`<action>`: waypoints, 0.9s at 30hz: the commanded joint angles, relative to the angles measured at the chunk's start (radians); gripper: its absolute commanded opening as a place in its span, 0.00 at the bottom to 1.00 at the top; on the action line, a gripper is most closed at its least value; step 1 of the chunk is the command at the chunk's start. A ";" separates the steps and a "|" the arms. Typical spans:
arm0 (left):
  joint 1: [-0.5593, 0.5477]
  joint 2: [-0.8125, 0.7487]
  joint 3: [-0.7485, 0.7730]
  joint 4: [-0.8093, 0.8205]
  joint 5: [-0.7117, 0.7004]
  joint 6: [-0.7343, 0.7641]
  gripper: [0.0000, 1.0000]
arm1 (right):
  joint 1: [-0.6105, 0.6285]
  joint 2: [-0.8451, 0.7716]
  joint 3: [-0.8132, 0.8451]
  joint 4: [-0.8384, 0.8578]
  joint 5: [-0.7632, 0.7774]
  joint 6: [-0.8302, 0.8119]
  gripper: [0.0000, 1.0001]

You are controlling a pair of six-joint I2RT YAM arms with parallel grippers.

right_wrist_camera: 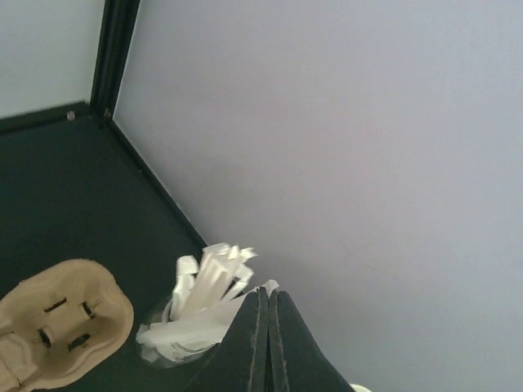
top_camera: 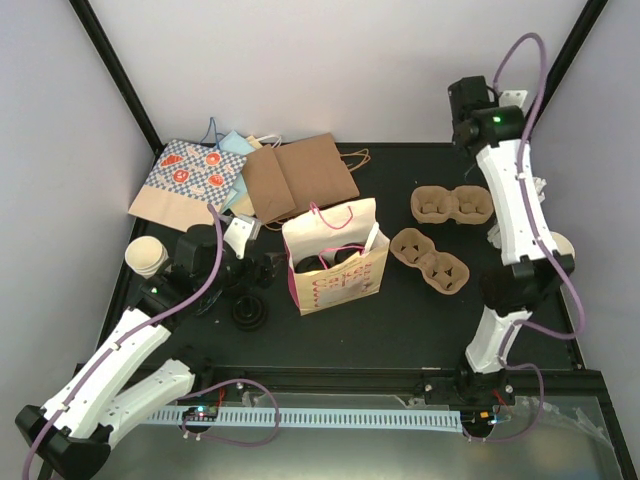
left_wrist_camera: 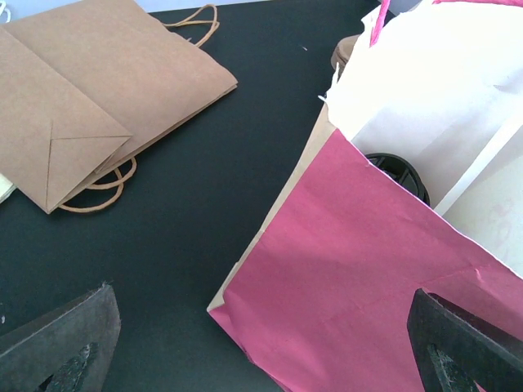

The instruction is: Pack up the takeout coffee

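An upright paper bag (top_camera: 340,285) with a pink side (left_wrist_camera: 368,269) stands mid-table. Inside it, black lids of takeout coffee cups (top_camera: 340,257) show; one black lid (left_wrist_camera: 400,171) peeks over the bag's rim in the left wrist view. My left gripper (top_camera: 255,275) is open and empty just left of the bag, its fingers (left_wrist_camera: 65,343) spread wide by the bag's upper side. My right gripper (right_wrist_camera: 268,298) is shut on a white packet near the right wall, by a cup of white packets (right_wrist_camera: 200,302); in the top view it is hidden under its arm.
Two brown pulp cup carriers (top_camera: 453,204) (top_camera: 428,260) lie right of the bag. Flat brown bags (top_camera: 300,175) (left_wrist_camera: 90,90) and a patterned bag (top_camera: 185,180) lie at the back left. A lidless cream cup stack (top_camera: 147,257) and loose black lids (top_camera: 248,312) sit by the left arm.
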 commanded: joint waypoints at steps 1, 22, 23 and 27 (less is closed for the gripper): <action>0.007 -0.003 -0.007 0.026 0.018 0.015 0.99 | -0.006 -0.109 0.021 -0.007 0.034 -0.005 0.01; 0.010 -0.049 -0.021 0.049 0.008 0.039 0.99 | 0.019 -0.746 -0.332 0.430 -1.328 -0.138 0.01; 0.010 -0.058 -0.025 0.054 0.005 0.038 0.99 | 0.019 -0.746 -0.336 0.431 -1.379 -0.134 0.01; 0.011 -0.085 -0.034 0.066 0.001 0.041 0.99 | 0.020 -0.739 -0.336 0.477 -1.588 -0.106 0.01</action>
